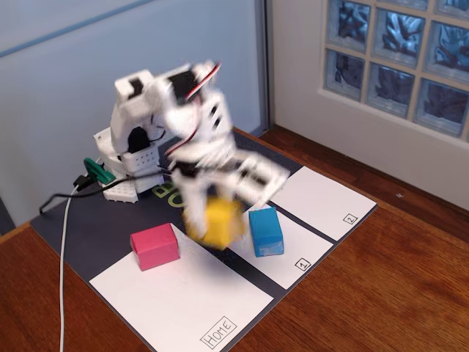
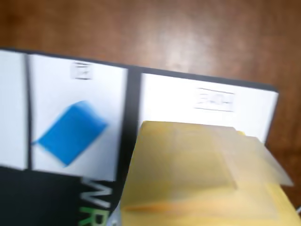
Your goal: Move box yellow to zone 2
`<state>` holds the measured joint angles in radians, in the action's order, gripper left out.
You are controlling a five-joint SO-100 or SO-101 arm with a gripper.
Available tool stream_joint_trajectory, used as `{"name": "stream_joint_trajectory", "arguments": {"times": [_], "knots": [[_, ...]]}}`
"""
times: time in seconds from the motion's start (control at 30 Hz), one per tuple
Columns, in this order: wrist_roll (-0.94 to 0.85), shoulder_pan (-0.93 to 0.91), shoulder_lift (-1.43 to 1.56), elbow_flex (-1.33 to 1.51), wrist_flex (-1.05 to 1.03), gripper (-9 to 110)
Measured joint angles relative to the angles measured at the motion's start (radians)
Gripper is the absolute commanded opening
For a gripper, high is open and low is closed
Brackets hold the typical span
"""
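The yellow box [image 1: 215, 220] hangs blurred well above the mat, over the dark strip between the Home panel and the panel marked 1. My gripper [image 1: 214, 207] is shut on it from above, the white arm smeared by motion. In the wrist view the yellow box [image 2: 202, 174] fills the lower right and hides the jaws. Zone 2 [image 1: 322, 202] is the white panel at the mat's right end, with nothing on it. In the wrist view zone 2 [image 2: 11, 108] is only a white strip at the left edge.
A blue block [image 1: 265, 231] [image 2: 70, 132] stands on the panel marked 1 [image 1: 293, 257], right of the yellow box. A pink block [image 1: 155, 246] sits at the Home panel's [image 1: 183, 301] far edge. The arm's base [image 1: 132, 158] and cables occupy the mat's back left.
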<state>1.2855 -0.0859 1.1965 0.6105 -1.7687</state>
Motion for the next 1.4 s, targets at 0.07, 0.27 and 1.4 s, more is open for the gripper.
{"name": "stream_joint_trajectory", "arguments": {"times": [0.07,0.27,1.4], "knots": [[0.012,0.043,0.067,0.055,0.0,-1],[0.043,0.155,0.213,0.172,0.0,-1],[0.667,0.661,0.494,0.703,0.152,0]]}}
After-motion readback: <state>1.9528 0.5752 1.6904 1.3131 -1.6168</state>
